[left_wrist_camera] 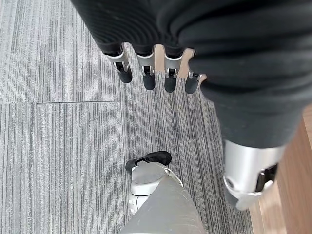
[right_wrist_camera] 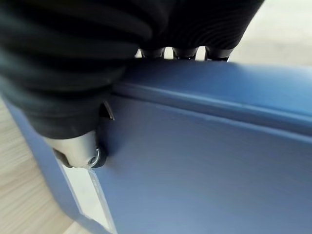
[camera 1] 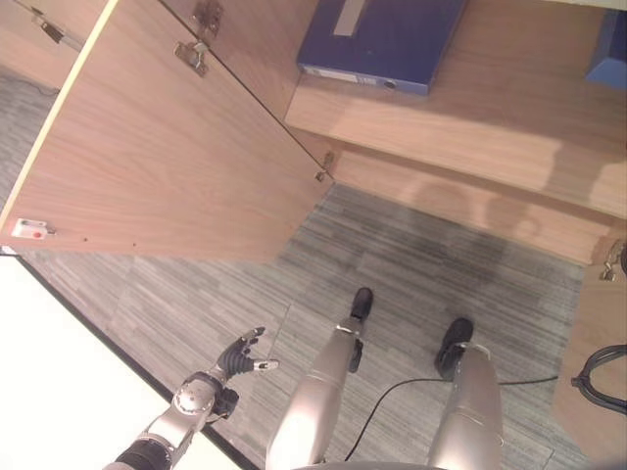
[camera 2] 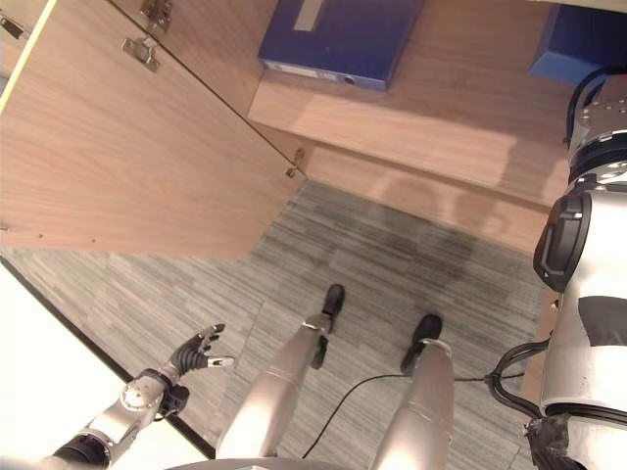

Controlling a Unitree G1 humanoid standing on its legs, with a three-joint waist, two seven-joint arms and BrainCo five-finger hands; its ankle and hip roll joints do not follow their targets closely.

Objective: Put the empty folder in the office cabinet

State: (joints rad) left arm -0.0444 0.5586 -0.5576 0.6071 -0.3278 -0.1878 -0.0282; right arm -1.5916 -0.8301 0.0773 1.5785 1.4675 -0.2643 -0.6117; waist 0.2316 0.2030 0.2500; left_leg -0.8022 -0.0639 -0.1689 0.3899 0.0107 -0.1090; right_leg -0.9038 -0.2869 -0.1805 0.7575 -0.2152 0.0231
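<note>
A: How many blue folders can be counted?

B: Two. One flat blue folder with a pale label (camera 1: 384, 39) is laid on the light wooden cabinet shelf (camera 1: 490, 117). A second blue folder (camera 2: 573, 44) is seen at the far right of that same shelf, standing up more.

A: And doors?

B: One wide light wooden cabinet door (camera 1: 167, 147) is swung open on the left. Two small metal hinges (camera 1: 193, 54) are fixed near its top. A grey striped carpet floor (camera 1: 421, 264) is spread below the cabinet.

A: What is kept in the cabinet?

B: Both folders are kept on the shelf. Nothing else can be made out in it.

A: How is the left hand held?

B: The left hand (camera 1: 243, 354) is hung low over the carpet, well apart from the cabinet. Its fingers (left_wrist_camera: 146, 78) are kept straight and a little apart, and nothing is held by them.

A: And the right hand?

B: The right hand (right_wrist_camera: 78, 146) is seen in its wrist view, pressed against the second blue folder. The thumb is laid on the folder's flat blue side, by the pale label on the spine. The other fingers are reached over the top edge and are hidden behind it. Whether the folder is clamped cannot be told.

A: So where is the folder being put away?

B: At the right end of the shelf, with the right hand touching it.
</note>
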